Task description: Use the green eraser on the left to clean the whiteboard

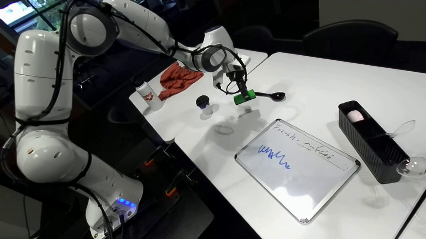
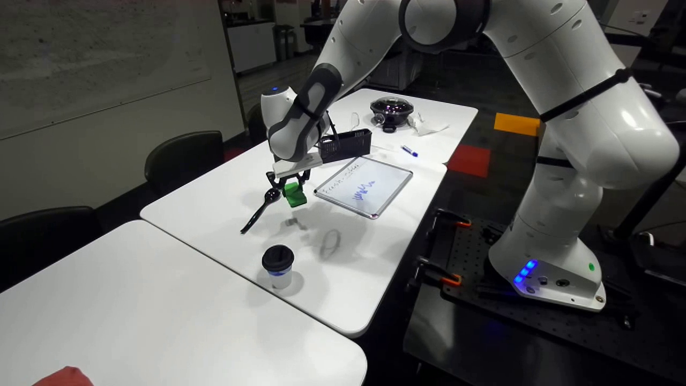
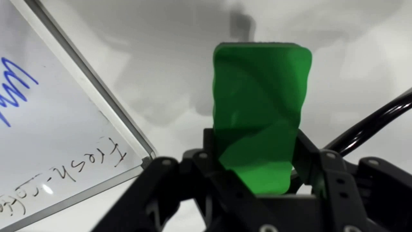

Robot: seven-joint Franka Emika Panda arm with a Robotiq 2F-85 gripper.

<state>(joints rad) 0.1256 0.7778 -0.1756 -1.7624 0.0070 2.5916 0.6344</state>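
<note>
The green eraser (image 1: 239, 99) is held above the white table, with its shadow on the table below and apart from it. It also shows in an exterior view (image 2: 296, 196) and fills the middle of the wrist view (image 3: 260, 87). My gripper (image 3: 256, 141) is shut on the eraser's two long sides; it also shows in an exterior view (image 2: 291, 184). The whiteboard (image 1: 263, 167) lies flat on the table, with dark "Fresh-coffee" writing and a blue scribble. It shows in an exterior view (image 2: 387, 187) and at the left of the wrist view (image 3: 58, 106). The eraser is beside the board's writing end, not over it.
A black spoon (image 2: 273, 195) lies close by the gripper. A lidded cup (image 2: 280, 271) stands nearby. A black bin (image 1: 372, 142) with a clear spoon (image 1: 413, 167) stands beyond the board. A red cloth (image 1: 180, 77) and white bottle (image 1: 151, 97) lie farther off.
</note>
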